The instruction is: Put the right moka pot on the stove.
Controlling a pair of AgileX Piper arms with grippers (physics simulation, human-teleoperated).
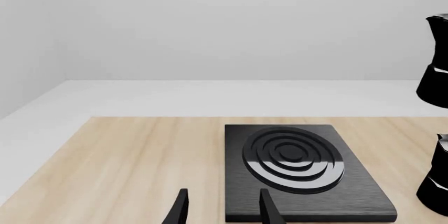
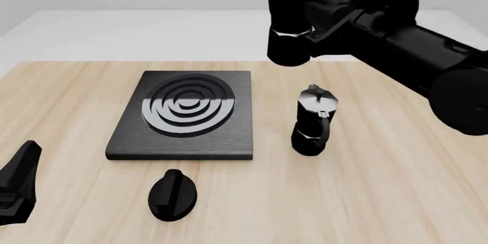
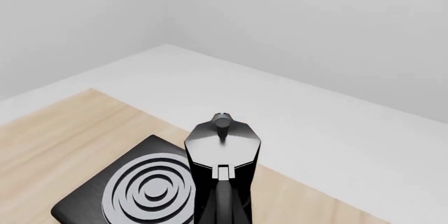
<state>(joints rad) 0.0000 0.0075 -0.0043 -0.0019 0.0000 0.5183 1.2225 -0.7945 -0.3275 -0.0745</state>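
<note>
**A:** Start at the left. What is the left gripper point(image 1: 220, 211) doing?

**B:** It is parked low at the near left corner of the table point(image 2: 61, 95), fingers spread apart and holding nothing. I judge it is kept back so the carrying arm has room. Its camera looks straight at the stove point(image 2: 183, 115).

**A:** And the stove itself?

**B:** Flat on the wood, left of centre, rings bare, nothing resting on it. Just in front of its near edge lies a small black knob point(image 2: 172, 195), apart from the slab.

**A:** Moving right?

**B:** The slimmer moka pot point(image 2: 312, 120) stands upright on the table, just right of the stove's right edge. It is not the one wanted.

**A:** Where is the right moka pot point(image 2: 291, 18)?

**B:** In the air, upright, high above the table's far side and right of the stove. The right gripper point(image 2: 330, 15) is closed on its handle side, the arm stretching in from the right. Upright carry suits setting it down flat on its base.

**A:** Anything in the way?

**B:** The standing pot sits below the route leftward; staying high until over the rings should avoid it.
</note>
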